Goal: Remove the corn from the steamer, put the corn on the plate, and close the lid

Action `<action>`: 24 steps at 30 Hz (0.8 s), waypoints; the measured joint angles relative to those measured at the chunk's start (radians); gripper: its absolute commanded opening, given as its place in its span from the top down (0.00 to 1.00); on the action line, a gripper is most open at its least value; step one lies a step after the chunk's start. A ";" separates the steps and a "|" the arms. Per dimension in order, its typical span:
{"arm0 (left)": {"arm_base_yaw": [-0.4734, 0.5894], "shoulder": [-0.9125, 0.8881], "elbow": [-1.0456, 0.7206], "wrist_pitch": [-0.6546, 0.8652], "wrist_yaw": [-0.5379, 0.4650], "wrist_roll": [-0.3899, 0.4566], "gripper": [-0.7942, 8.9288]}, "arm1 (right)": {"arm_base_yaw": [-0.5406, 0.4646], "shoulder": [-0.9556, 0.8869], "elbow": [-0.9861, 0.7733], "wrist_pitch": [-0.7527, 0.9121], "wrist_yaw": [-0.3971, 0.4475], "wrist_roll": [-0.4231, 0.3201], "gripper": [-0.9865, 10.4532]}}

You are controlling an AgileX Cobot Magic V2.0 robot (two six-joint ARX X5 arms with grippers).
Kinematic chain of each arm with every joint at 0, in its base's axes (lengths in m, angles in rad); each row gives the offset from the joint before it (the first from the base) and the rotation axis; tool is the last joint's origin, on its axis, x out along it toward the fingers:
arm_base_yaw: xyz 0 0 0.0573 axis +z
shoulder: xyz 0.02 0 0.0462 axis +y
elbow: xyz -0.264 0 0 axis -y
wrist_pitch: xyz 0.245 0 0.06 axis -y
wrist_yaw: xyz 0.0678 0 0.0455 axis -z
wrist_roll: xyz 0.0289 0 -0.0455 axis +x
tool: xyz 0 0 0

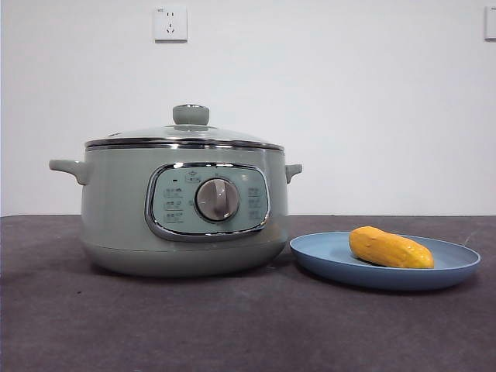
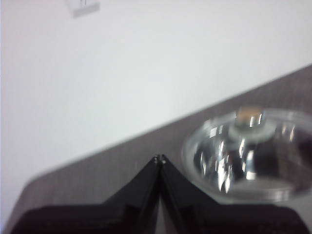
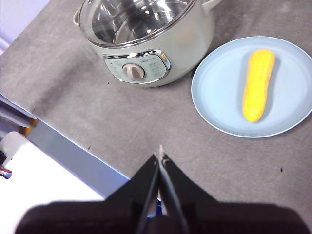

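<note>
The corn (image 1: 390,248) lies on the plate (image 1: 325,256) and the lid (image 1: 186,133) sits on the steamer (image 1: 116,217), mid-table. My left pincer (image 2: 159,158) and right pincer (image 3: 160,157) are clenched, empty. I judge nothing remains except withdrawing.

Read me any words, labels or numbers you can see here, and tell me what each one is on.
None can be read.
Steamer control panel: small pale markings around the dial, too small to read.
Wall socket: tiny mark at its top corner, too small to read.
Lid, plate, corn: no text visible.
</note>
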State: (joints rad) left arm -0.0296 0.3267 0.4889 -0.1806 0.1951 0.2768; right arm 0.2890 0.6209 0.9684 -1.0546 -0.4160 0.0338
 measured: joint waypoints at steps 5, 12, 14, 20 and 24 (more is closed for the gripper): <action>0.021 -0.147 -0.220 0.017 -0.044 -0.036 0.92 | 0.000 0.000 0.000 0.000 0.000 0.000 0.91; 0.030 -0.281 -0.387 0.027 -0.091 -0.088 0.92 | 0.000 0.000 0.000 0.000 0.000 0.000 0.91; 0.030 -0.311 -0.426 0.027 -0.097 -0.106 0.92 | 0.000 0.000 0.000 0.000 0.000 0.000 0.91; 0.030 -0.320 -0.472 0.001 -0.100 -0.160 0.92 | 0.000 0.000 0.000 0.000 0.000 0.000 0.91; 0.030 -0.322 -0.472 0.001 -0.108 -0.169 0.92 | 0.000 0.000 0.000 0.000 0.000 0.000 0.91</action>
State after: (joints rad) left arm 0.0002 0.0048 0.0170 -0.1799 0.0875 0.1081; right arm 0.2890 0.6209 0.9684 -1.0546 -0.4160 0.0338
